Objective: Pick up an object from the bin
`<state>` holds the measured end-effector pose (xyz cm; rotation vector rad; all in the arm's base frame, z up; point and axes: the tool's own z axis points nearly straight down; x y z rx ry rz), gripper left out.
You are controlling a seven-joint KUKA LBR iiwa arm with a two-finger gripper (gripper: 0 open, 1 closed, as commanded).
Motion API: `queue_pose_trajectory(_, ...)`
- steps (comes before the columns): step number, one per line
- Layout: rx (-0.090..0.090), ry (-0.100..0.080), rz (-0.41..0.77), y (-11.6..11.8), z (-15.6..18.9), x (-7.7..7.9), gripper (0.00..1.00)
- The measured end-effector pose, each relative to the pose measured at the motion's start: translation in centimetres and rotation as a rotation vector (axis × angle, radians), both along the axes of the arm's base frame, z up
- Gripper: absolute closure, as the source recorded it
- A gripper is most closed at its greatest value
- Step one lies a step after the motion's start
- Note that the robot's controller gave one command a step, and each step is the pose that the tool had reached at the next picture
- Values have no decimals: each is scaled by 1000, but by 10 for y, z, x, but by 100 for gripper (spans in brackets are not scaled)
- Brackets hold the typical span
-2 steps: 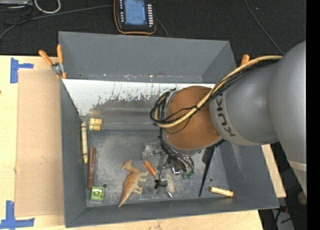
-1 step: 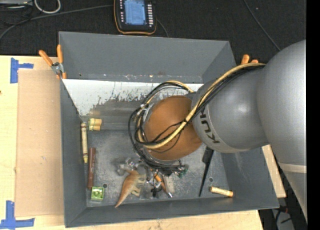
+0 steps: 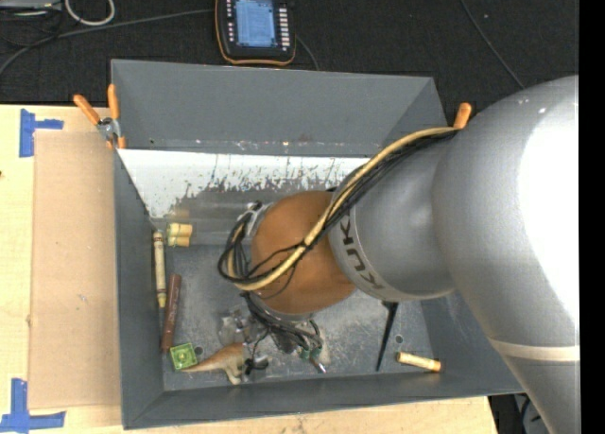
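Note:
My gripper point(image 3: 253, 345) is low in the bin's front part, under the arm's orange cover. It is right over a tan, animal-shaped toy point(image 3: 220, 360) that lies by the front wall. A small green square piece point(image 3: 182, 357) sits just left of the toy. Whether the gripper touches the toy I cannot tell.
Along the left wall lie an olive pencil-like stick point(image 3: 159, 267), a brown stick point(image 3: 171, 311) and a short pale yellow cylinder point(image 3: 180, 232). At the front right are a thin black rod point(image 3: 385, 336) and a tan peg point(image 3: 417, 360). The arm covers the bin's middle and right.

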<state>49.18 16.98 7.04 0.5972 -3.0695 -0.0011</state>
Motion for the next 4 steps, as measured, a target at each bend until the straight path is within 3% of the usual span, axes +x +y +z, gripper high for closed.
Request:
queue_pose_trajectory(1,0,0,0,0,0,0,100)
queue_pose_trajectory(4,-2,10,-1,1,92,-3,100)
